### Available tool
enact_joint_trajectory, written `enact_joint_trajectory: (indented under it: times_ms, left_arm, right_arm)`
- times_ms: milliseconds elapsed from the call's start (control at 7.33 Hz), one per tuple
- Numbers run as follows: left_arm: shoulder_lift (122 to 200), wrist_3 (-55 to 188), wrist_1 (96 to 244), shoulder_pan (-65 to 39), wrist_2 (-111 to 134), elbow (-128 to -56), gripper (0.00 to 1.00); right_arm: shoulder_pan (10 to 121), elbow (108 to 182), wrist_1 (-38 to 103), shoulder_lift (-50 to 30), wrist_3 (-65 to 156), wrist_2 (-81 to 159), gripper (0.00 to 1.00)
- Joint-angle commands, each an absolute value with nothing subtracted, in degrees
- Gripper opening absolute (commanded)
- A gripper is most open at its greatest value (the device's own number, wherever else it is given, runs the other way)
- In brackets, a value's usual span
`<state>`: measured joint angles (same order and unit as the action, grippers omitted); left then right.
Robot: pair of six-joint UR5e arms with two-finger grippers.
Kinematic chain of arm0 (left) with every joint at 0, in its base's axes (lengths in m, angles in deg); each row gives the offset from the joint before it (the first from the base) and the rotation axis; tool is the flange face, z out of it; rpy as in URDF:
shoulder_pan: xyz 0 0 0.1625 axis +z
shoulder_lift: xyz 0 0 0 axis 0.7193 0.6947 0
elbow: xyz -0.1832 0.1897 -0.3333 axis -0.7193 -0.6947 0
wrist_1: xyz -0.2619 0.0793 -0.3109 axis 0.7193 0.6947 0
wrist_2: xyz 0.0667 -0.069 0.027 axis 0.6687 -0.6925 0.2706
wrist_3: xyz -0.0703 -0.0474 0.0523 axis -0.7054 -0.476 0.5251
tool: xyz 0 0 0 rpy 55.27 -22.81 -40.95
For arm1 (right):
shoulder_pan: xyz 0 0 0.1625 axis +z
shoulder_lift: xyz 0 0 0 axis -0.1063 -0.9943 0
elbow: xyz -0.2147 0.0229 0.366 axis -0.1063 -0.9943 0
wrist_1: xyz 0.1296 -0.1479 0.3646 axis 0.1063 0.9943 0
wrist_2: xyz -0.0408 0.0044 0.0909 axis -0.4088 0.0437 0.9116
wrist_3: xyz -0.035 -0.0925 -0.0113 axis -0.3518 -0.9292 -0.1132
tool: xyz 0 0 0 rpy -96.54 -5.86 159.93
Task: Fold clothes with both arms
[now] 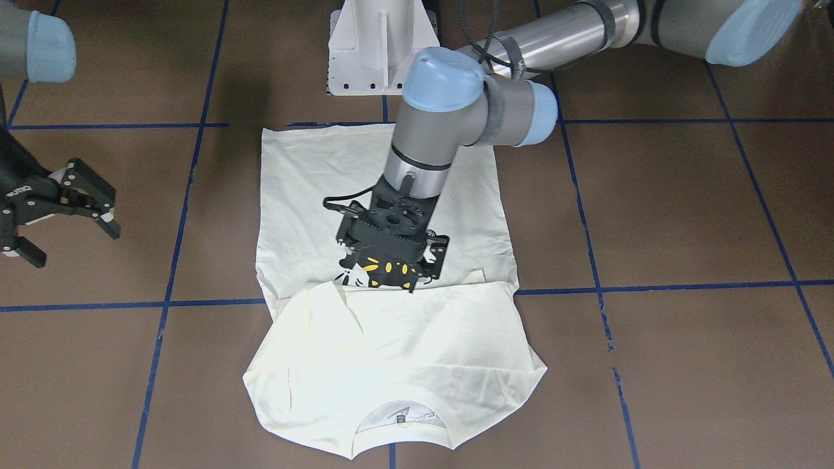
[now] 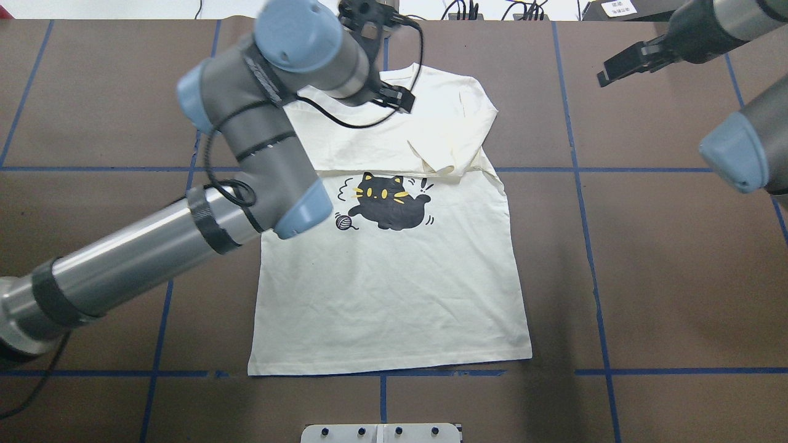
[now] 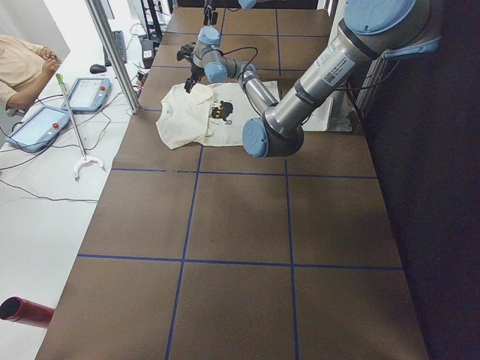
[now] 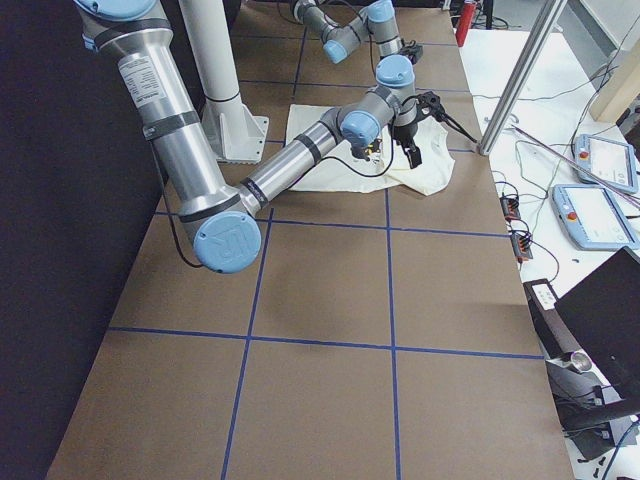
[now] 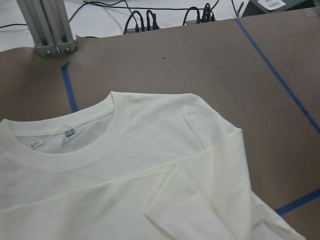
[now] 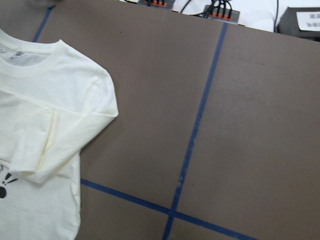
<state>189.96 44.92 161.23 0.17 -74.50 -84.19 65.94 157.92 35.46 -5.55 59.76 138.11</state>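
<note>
While the fingers of our left gripper (image 1: 391, 259) are spread, the fold of the shirt (image 1: 404, 352) just below them likely wants a square pinch.

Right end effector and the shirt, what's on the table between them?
Between the right end effector and the shirt, only bare table crossed by one blue tape line, in the front-facing view.
</note>
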Motion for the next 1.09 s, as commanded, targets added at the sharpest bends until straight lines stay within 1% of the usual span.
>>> enact_joint_trajectory:
  times_ms: [0, 136, 409, 682, 955]
  left_arm:
    - [181.1, 58.5, 159.2, -9.7, -81.5, -88.3, 1.00]
    - [177.5, 63.8, 159.6, -13.3, -82.8, -89.2, 1.00]
    - [172.7, 76.0, 160.1, -19.8, -87.2, -89.0, 1.00]
    - [171.4, 77.0, 160.2, -20.8, -88.1, -89.0, 1.00]
    - [171.3, 76.9, 160.2, -20.8, -88.2, -89.1, 1.00]
  right_arm:
    - [57.5, 155.0, 41.3, 3.3, 61.1, 126.9, 0.98]
    - [54.0, 152.3, 44.5, 7.6, 62.8, 123.8, 0.96]
    - [47.0, 146.4, 46.3, 13.5, 66.2, 113.6, 0.96]
    - [40.2, 139.0, 48.8, 18.4, 66.5, 101.9, 0.94]
    - [36.3, 133.5, 48.8, 20.3, 65.7, 94.3, 0.92]
